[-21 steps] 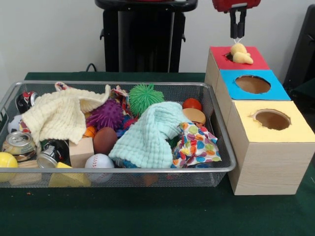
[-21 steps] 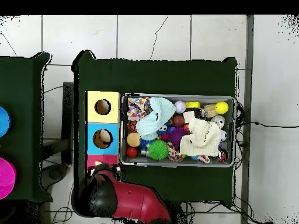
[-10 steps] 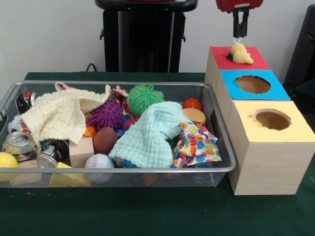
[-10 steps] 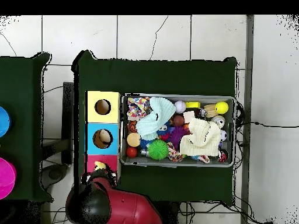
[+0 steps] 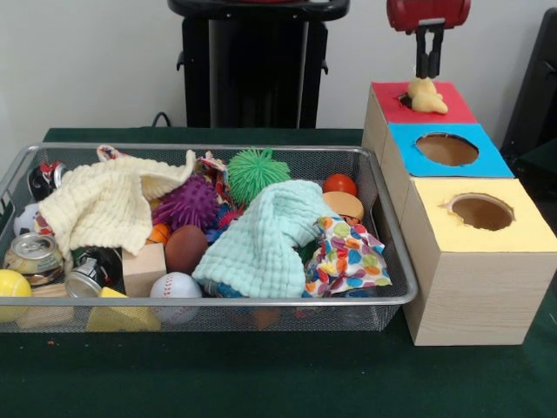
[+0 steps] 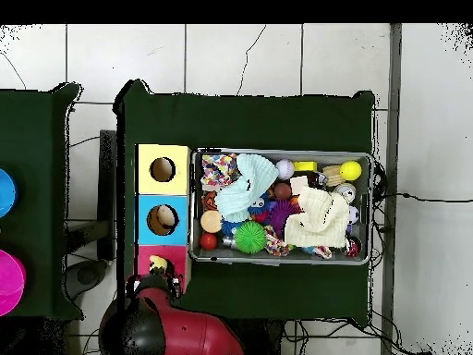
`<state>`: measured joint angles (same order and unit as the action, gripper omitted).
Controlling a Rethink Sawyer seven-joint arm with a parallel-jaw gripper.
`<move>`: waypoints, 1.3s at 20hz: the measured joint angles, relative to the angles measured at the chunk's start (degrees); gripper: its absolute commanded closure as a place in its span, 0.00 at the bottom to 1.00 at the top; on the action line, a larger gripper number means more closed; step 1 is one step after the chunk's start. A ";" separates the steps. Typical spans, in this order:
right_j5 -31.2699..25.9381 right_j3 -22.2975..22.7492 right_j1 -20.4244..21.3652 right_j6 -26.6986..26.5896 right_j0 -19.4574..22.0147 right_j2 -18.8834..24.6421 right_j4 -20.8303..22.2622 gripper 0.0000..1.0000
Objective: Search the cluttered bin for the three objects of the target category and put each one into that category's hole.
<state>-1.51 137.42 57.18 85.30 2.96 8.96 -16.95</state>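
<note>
A pale yellow soft toy (image 5: 426, 94) lies on top of the red box (image 5: 454, 109), over its hole, and shows in the overhead view as a yellow toy (image 6: 157, 264) at the red box (image 6: 146, 259). My gripper (image 5: 428, 74) hangs straight above the toy, fingers closed, with the toy's thin string held between them. In the overhead view my red arm (image 6: 175, 328) covers the gripper. The wire bin (image 5: 261, 301) holds cloths, balls, cans and blocks.
Blue box (image 5: 492, 162) and yellow box (image 5: 526, 237) stand in a row in front of the red one, each with an open round hole. In the bin lie a mint cloth (image 5: 261, 239), a cream cloth (image 5: 100, 205), a green spiky ball (image 5: 257, 171) and a baseball (image 5: 177, 286).
My gripper has shifted a little to the right above the red box. The yellow toy stays on the box top. The arm has moved only slightly in the overhead view.
</note>
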 measured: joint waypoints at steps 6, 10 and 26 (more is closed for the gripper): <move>3.18 -0.02 -3.73 1.80 -0.01 -0.16 -0.02 1.00; 5.32 -0.06 -6.05 2.24 -0.01 -0.41 -0.05 1.00; 14.51 -1.26 -14.74 2.30 -0.84 -0.51 0.13 1.00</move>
<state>13.00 136.17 42.43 87.60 2.12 8.44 -16.82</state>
